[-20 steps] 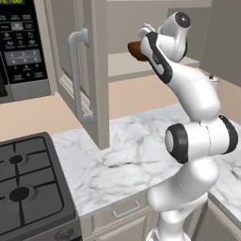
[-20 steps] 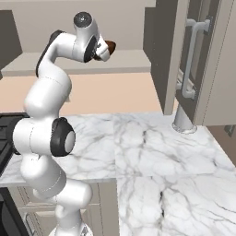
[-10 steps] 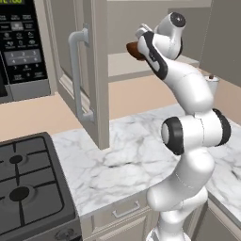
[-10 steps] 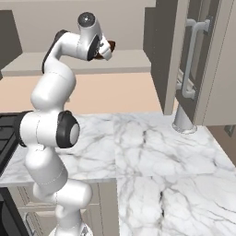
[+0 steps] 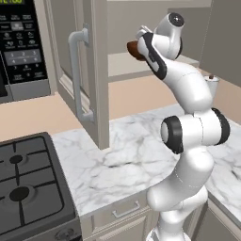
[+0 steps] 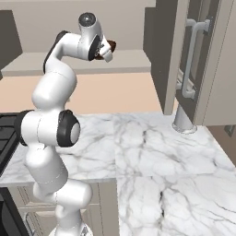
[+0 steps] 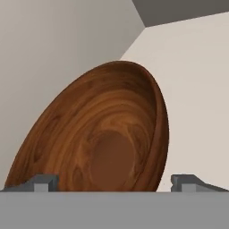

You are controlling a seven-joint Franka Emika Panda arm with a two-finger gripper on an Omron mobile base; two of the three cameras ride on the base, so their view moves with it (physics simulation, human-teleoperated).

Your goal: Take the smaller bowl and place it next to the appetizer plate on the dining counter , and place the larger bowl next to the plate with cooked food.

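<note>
Kitchen with marble tabletop [image 5: 122, 155] below an open wall cabinet [image 5: 94, 70]; arm reaches up to the cabinet shelf, the smaller bowl [image 7: 103, 138] tilted in the gripper, jaws spread wide on either side, bowl held. Best to carry the bowl out of the cabinet. Bowl mostly hidden behind the wrist from the base views; larger bowl, plates, dining counter unseen.

Domestic kitchen: marble counter [image 5: 127, 164] below the gripper [image 7: 114, 181], gas stove [image 5: 28, 188] and microwave [image 5: 21, 52] off to one side, open wall cabinet [image 5: 89, 70] alongside.
</note>
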